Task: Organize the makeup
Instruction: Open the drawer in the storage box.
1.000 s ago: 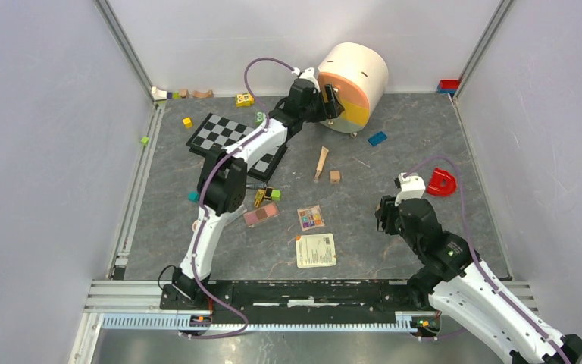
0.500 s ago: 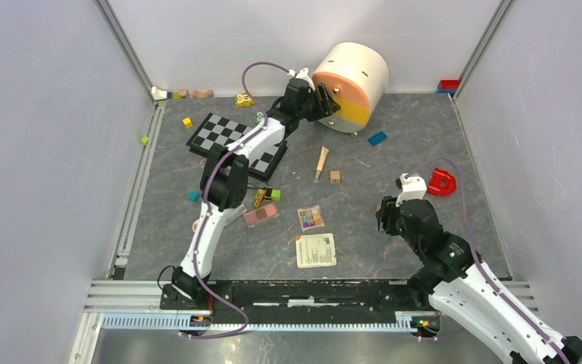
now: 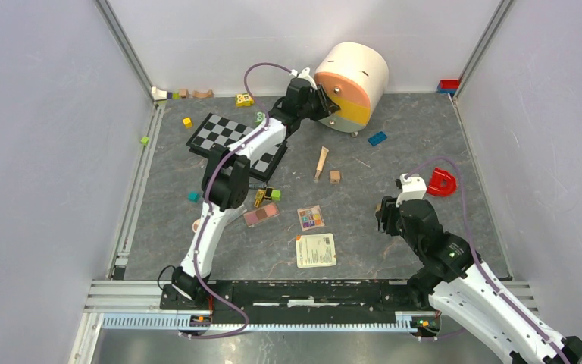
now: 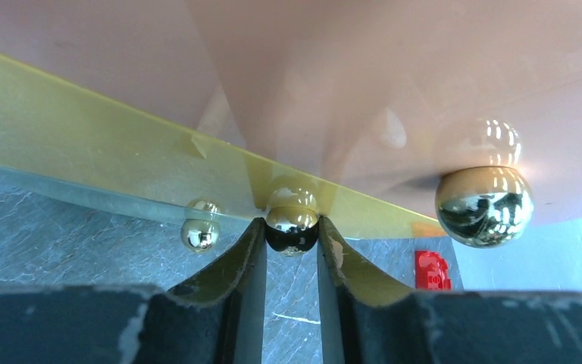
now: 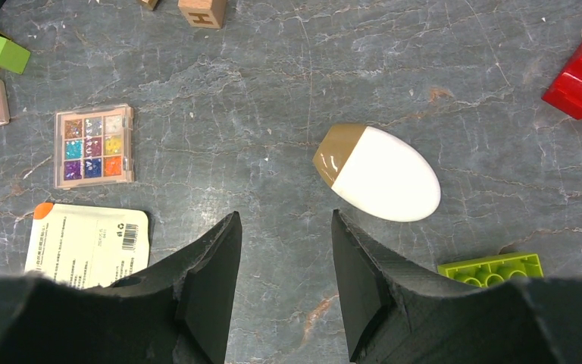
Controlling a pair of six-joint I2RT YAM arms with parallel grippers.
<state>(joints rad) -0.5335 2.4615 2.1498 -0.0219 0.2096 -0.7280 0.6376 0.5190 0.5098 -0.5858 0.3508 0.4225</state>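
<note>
Left gripper point(image 4: 290, 233) is clamped on the gold knob point(image 4: 292, 221) of the organiser point(image 3: 352, 76) at twelve o'clock; that slick ball could slip free on a pull. Right gripper point(image 5: 284, 216) has jaws apart, egg-shaped sponge point(image 5: 383, 182) at its two o'clock

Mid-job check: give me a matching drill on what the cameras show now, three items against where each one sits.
Items
1. small gold ball knob
2. white egg-shaped sponge with a tan tip
3. square multicolour eyeshadow palette

Places
A. on the table beside the white printed sachet
B. between the left pincer's fingers, on the round peach-and-yellow case
C. on the table near the lime green toy brick, beside the open right pincer

Pairs: 1-B, 2-C, 3-A
</note>
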